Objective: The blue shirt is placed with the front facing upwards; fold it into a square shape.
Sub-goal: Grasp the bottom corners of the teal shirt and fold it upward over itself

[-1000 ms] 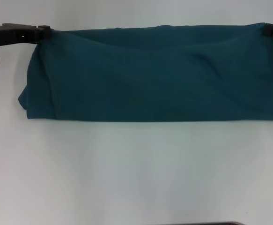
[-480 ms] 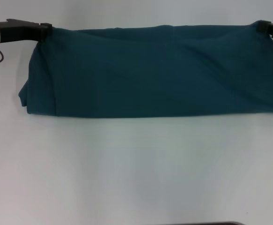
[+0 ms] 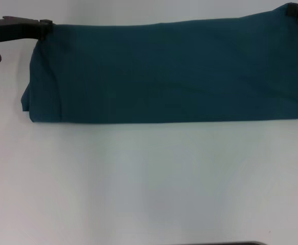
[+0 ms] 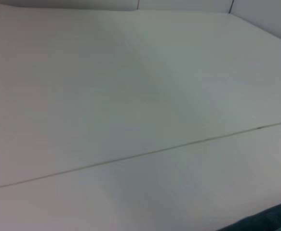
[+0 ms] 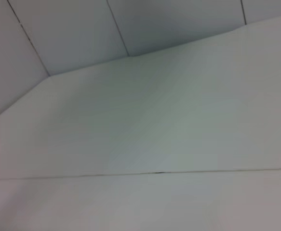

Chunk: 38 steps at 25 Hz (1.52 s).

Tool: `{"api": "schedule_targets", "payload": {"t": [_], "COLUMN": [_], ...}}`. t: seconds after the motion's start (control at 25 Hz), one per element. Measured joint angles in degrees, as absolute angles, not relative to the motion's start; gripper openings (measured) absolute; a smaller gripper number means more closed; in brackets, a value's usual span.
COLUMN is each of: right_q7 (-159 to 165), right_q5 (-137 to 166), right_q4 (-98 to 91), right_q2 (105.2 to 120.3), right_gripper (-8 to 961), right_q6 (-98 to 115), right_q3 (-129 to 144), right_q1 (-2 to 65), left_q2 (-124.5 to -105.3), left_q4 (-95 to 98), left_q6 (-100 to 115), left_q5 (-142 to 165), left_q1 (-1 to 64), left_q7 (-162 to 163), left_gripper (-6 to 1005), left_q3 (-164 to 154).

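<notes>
The blue shirt (image 3: pixel 169 71) shows its plain teal side as a wide band across the top of the head view, stretched between both arms. Its near edge lies on the white table. My left gripper (image 3: pixel 45 26) is shut on the shirt's far left corner. My right gripper (image 3: pixel 295 10) is shut on the far right corner, a little farther back than the left. A sliver of the teal cloth (image 4: pixel 270 220) shows in the left wrist view. No lettering or neck label is visible.
The white table (image 3: pixel 149 184) stretches in front of the shirt. A thin seam line (image 4: pixel 130 156) crosses the tabletop in the left wrist view. Grey wall panels (image 5: pixel 82 29) rise behind the table's far edge in the right wrist view.
Both grippers have carried the shirt's far edge farther away, the right more than the left. The cloth has pulled flatter, its creases have smoothed, and its near edge has slid away from me.
</notes>
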<state>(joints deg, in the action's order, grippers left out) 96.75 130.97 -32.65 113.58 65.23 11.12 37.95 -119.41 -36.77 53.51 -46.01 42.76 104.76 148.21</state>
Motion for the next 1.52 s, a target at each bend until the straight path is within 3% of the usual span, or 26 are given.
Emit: {"api": "schedule_targets", "payload": {"t": [1.08,1.52], "right_q7": [95.9,93.3], "right_q5": [130.4,127.9], "right_q4": [-31.3,-29.2], "right_q2": [114.15,115.74], "right_gripper": [25,51], "right_q6": [58.3,47.7], "right_q3": [15.1,16.3], "right_q1": [39.3,39.9], "left_q2": [-119.69,-122.87], "left_q4": [-33.5,-33.3], "left_q6": [47.6,37.3], "left_q5": [-47.9,-48.0], "left_q1": [44.4,44.9], "left_q7": [104.3,104.6], "left_gripper": [1,29], "left_q3": [147.5,145.5]}}
